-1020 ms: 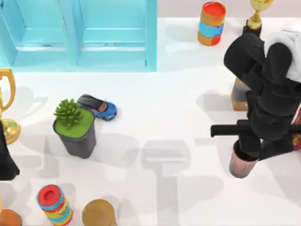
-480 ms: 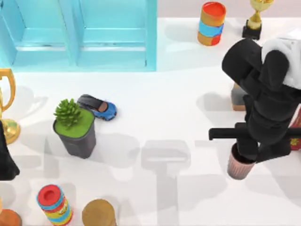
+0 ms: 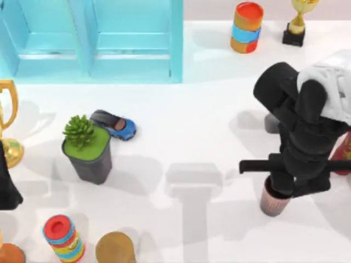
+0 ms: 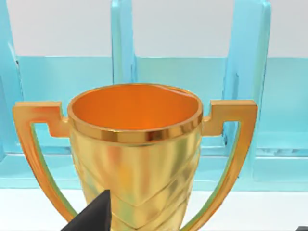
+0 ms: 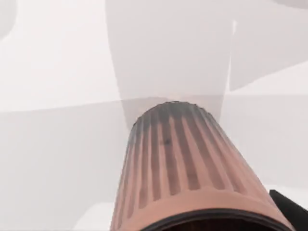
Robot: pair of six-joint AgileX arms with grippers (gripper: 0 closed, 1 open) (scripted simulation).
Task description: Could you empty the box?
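The box is the big turquoise one at the table's back left, but I cannot tell what is left inside it. In the last second my right gripper, clamped on the rim of the ribbed pinkish-brown cup, has carried it leftward and toward the table's near edge, which I judge to be the emptying under way. The cup's inside is too dark to read, and my left gripper is parked by the empty-bowled gold trophy at the left.
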